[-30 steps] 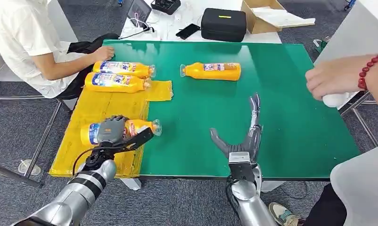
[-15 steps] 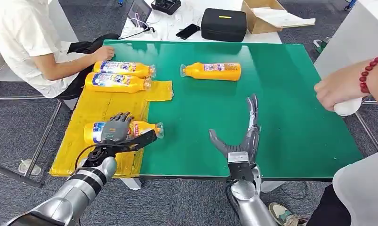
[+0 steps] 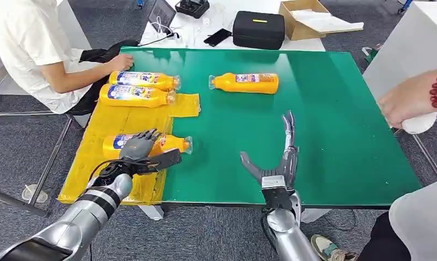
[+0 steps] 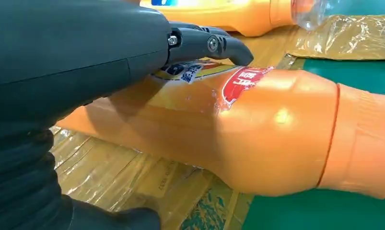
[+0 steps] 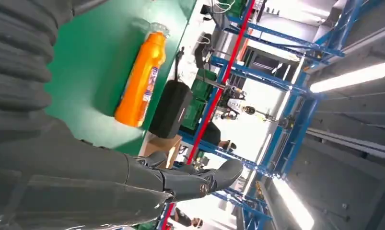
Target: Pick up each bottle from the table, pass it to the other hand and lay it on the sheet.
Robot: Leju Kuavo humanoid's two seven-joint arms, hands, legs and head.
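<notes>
Lower left of your head view: the left hand (image 3: 142,151) rests spread fingers (image 4: 207,44) on a smooth orange plastic bottle (image 3: 151,144) lying on the crinkled yellow sheet (image 3: 118,122); its red-and-blue label is unreadable; the right hand (image 3: 276,163) hovers splayed and empty over the green tabletop (image 3: 336,125).

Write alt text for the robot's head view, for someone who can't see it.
The robot's left hand rests on an orange plastic bottle lying on a yellow sheet at the green table's edge. Its right hand is open. Two bottles lie on the sheet, another on the table.
</notes>
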